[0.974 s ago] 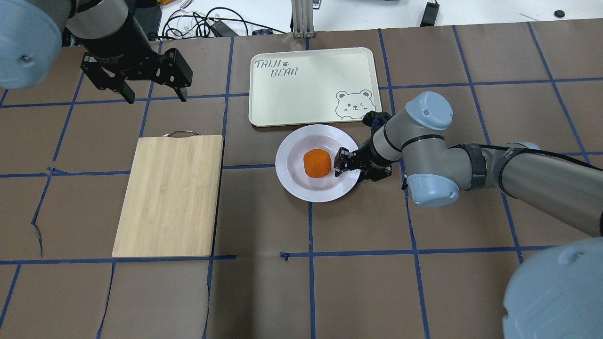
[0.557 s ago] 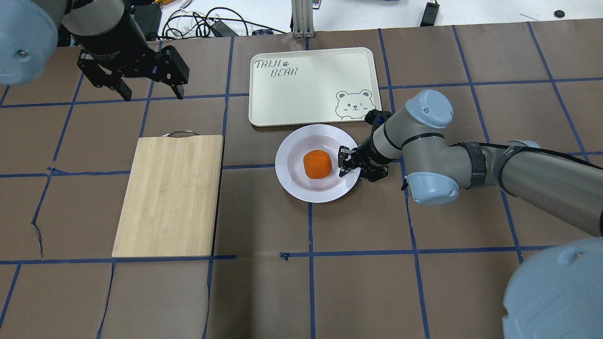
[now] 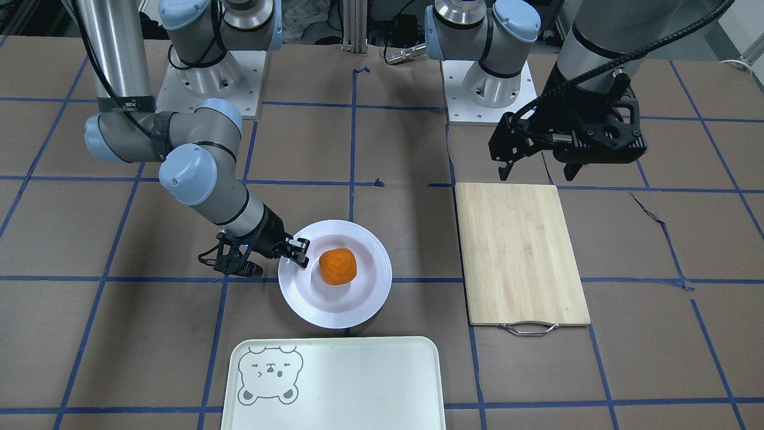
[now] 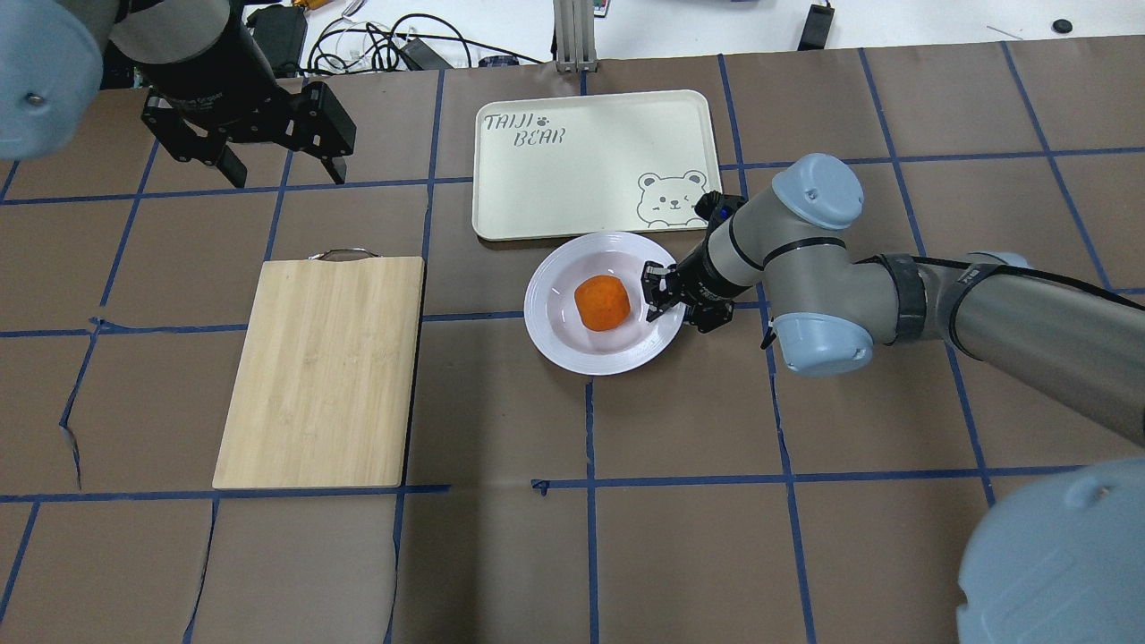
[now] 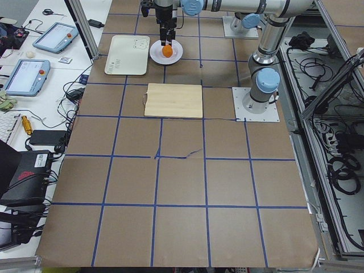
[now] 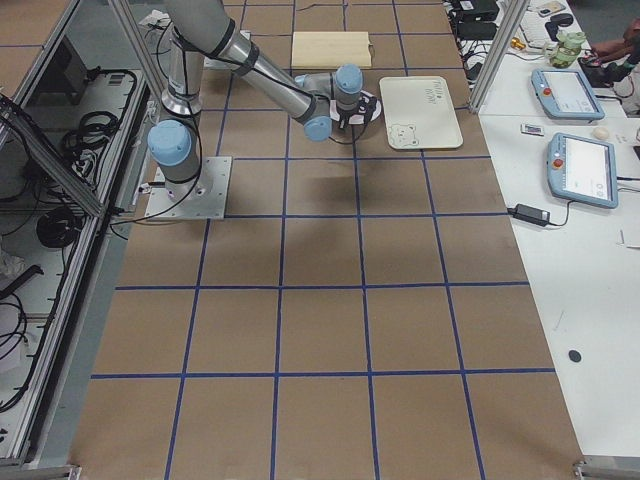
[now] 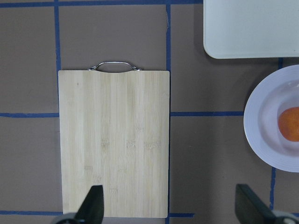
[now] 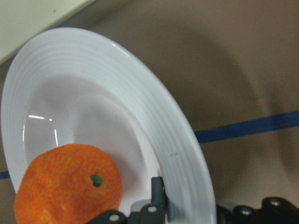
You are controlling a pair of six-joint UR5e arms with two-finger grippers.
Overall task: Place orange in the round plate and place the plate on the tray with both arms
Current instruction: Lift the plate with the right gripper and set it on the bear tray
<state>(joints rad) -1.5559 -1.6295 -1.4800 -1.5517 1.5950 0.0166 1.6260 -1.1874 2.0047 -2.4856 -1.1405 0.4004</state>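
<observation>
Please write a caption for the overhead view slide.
Right gripper pinches the plate rim; orange inside, tray nearby.

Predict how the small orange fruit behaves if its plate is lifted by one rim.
Loose in the well of the glossy white round plate, the small orange fruit probably rolls if tilted. Its lumpy skin may slow it.

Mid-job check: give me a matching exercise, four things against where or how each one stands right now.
Things:
1. orange
2. tray
3. left hand
4. right hand

States:
A. open, hovering high over the cutting board
B. gripping the round plate's rim
C. nothing on it
D. in the plate's well

Pairs: 1-D, 2-C, 3-A, 4-B
</observation>
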